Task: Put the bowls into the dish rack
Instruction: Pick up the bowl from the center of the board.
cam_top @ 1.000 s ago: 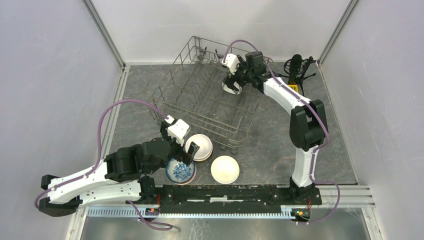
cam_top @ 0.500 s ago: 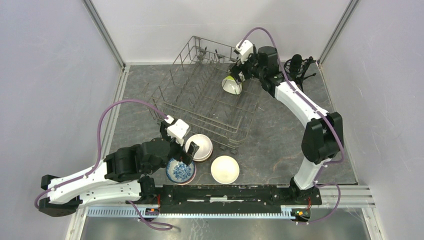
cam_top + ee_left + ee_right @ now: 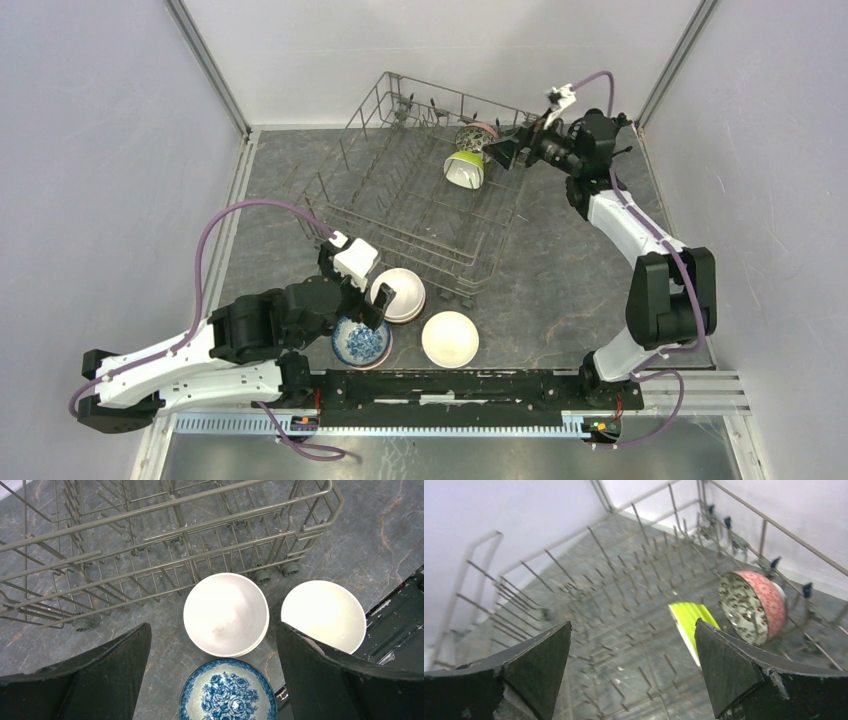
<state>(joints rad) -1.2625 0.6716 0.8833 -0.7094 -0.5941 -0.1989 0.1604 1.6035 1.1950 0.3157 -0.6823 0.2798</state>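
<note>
- Grey marbled tabletop (image 3: pixel 560 290) fills the floor of this white-walled cell. At the left, the left gripper (image 3: pixel 214 630) hangs with its jaws spread wide and nothing between them, over three bowls that are not yet in the dish rack (image 3: pixel 400 215).
- The blue-and-white bowl (image 3: pixel 227 692) sits nearest the arm bases, just beside the white bowl (image 3: pixel 225 614). A descent aimed between them could clip both rims and skid one away.
- That white bowl looks nested on another. A pinch on its rim might drag the lower bowl along, then shed it mid-carry.
- The cream bowl (image 3: pixel 323 615) lies just to the right, near the black base rail (image 3: pixel 450 385). A stray nudge could jam it there.
- The rack stands just beyond these bowls, and a bowl carried low could snag its near wall or tines.
- Inside it, at the far right, the lime green bowl (image 3: pixel 691 625) leans on edge among the tines with the speckled bowl (image 3: pixel 751 605) just behind. Both look propped, so a knock could topple them.
- The right gripper (image 3: pixel 633 630), wide open and empty, hovers beside that pair, and a careless swing could strike them.
</note>
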